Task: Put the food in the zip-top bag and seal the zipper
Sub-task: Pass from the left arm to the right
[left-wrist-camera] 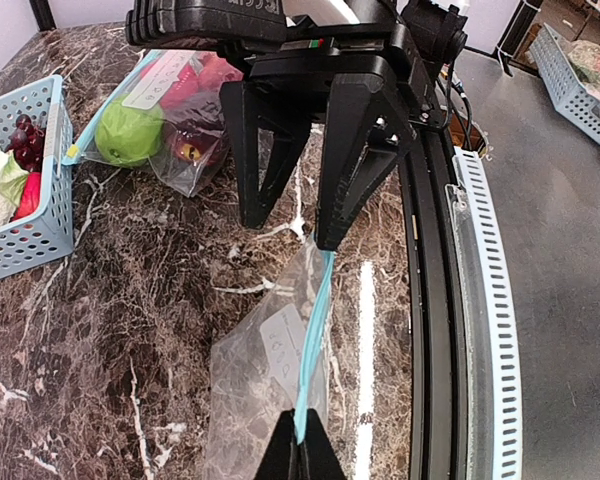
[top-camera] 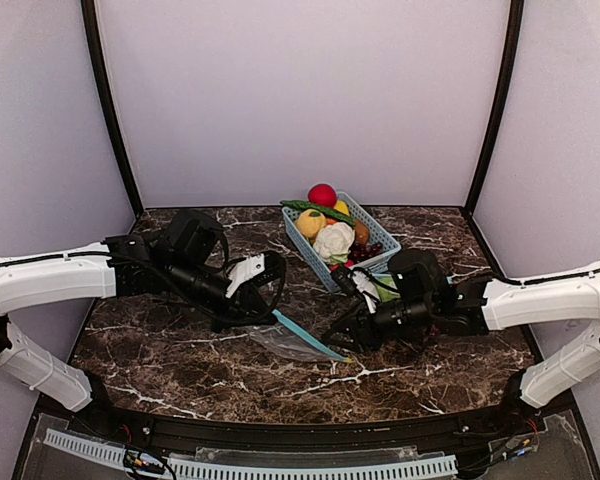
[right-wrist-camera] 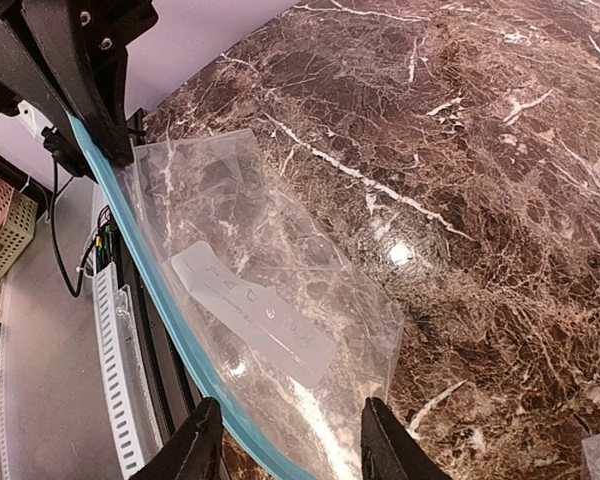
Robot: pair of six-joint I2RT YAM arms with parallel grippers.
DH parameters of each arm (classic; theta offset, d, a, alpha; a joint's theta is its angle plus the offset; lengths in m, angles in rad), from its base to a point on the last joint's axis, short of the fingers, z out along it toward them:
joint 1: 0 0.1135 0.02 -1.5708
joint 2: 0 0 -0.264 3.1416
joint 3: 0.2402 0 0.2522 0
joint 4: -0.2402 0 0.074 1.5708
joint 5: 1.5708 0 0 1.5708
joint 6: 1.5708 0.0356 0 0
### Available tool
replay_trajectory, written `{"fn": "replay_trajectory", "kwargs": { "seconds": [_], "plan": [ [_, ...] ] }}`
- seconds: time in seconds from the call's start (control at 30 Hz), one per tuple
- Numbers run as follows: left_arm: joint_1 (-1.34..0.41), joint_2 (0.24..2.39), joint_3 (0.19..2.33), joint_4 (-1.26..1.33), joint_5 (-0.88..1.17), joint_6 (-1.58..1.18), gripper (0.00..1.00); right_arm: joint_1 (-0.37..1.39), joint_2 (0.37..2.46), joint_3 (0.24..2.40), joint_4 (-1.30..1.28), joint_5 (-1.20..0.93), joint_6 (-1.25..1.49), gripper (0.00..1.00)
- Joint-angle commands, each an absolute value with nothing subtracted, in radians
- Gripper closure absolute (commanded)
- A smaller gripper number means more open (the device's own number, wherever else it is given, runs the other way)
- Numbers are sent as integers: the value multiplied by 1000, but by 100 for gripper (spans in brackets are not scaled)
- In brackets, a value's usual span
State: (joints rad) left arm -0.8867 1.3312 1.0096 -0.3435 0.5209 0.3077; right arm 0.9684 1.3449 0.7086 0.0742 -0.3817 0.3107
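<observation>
At the centre of the overhead view, above the dark marbled desk (top-camera: 180,360), a clear zip-top bag (top-camera: 292,345) is seen hanging from the left pincer, its blue zipper (top-camera: 310,337) running diagonally toward the lower right. The left arm (top-camera: 50,280) is stretched in from the left edge of the frame, and its forearm is angled down toward the middle. The left pincer (top-camera: 268,310) is clenched on the upper-left end of the zipper. In the left wrist view the blue strip is seen pinched between its tips at the bottom centre. The right arm (top-camera: 540,298) is reached in from the right edge with its wrist held low over the desk, and the right pincer (top-camera: 342,338) is set at the lower-right end of the zipper. That pincer is released: in the right wrist view its two fingers (right-wrist-camera: 205,445) are spread at the bottom of the frame, with the bag's corner and the zipper lying between them and nothing gripped. The food (top-camera: 332,240) is piled in a light-blue basket (top-camera: 302,245) at the upper centre of the overhead view, apart from the hanging bag, with a red apple (top-camera: 322,194) at the back and a yellow citrus (top-camera: 310,222) in front of it. At the upper left of the left wrist view a second clear bag (left-wrist-camera: 180,165) is seen beside the basket, with a green apple (left-wrist-camera: 130,132) and red pieces inside it.
</observation>
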Motion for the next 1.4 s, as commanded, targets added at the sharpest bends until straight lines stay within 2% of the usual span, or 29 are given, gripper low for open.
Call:
{"fn": "replay_trajectory", "kwargs": {
  "seconds": [0.0, 0.83, 1.37],
  "plan": [
    [-893, 1316, 1018, -365, 541, 317, 99, 962, 1368, 743, 93, -399, 288, 54],
    [-892, 1327, 1020, -370, 526, 319, 99, 965, 1406, 742, 156, -497, 285, 54],
    [-893, 1323, 1019, -371, 525, 324, 99, 965, 1421, 743, 165, -475, 287, 54]
  ]
}}
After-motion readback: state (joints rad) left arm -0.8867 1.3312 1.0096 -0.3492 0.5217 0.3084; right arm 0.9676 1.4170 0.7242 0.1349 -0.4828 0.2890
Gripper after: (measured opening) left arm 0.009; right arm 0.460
